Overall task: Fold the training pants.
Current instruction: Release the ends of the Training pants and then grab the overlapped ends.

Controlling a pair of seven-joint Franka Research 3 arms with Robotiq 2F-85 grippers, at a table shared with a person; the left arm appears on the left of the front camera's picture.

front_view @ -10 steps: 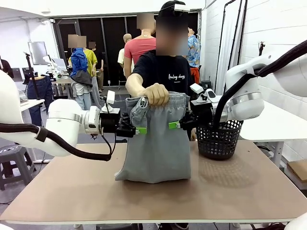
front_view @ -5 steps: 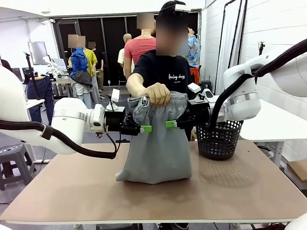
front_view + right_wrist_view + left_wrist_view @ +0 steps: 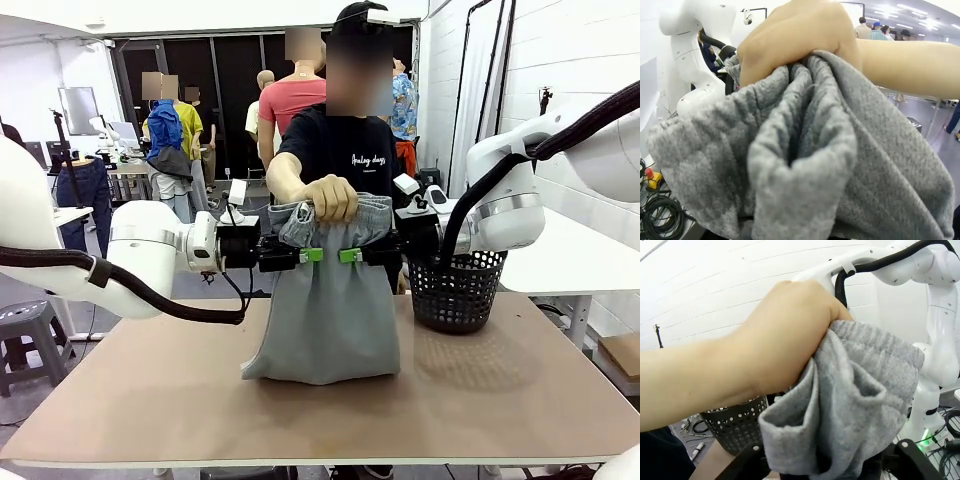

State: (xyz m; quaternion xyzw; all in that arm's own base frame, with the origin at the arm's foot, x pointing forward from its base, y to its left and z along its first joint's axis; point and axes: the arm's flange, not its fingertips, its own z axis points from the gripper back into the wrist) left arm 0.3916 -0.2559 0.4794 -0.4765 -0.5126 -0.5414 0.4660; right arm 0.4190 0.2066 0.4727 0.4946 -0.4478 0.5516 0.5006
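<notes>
A: How many garments are there?

B: One: the training pants (image 3: 325, 300), light grey, hanging upright over the middle of the bench (image 3: 330, 400). The lower edge hangs flat and smooth, and the gathered waistband is up at the top.

A: What holds them up?

B: The person's hand (image 3: 330, 197), a single fist, grips the waistband at its middle. In the left wrist view that hand (image 3: 785, 335) closes over the bunched fabric (image 3: 840, 410).

A: And the two arms?

B: Both reach in level, from opposite sides, just under the waistband. The left end effector (image 3: 312, 255) has its green pads against the left part of the cloth; the right end effector (image 3: 350, 256) meets it from the other side, and the two tips are near each other. Both pinch the fabric, fingers partly closed on it. In the right wrist view the grey folds (image 3: 805, 165) sit right against the camera.

A: Anything else nearby?

B: One black mesh basket (image 3: 457, 290) stands on the bench behind the right arm, just beside the pants.
</notes>
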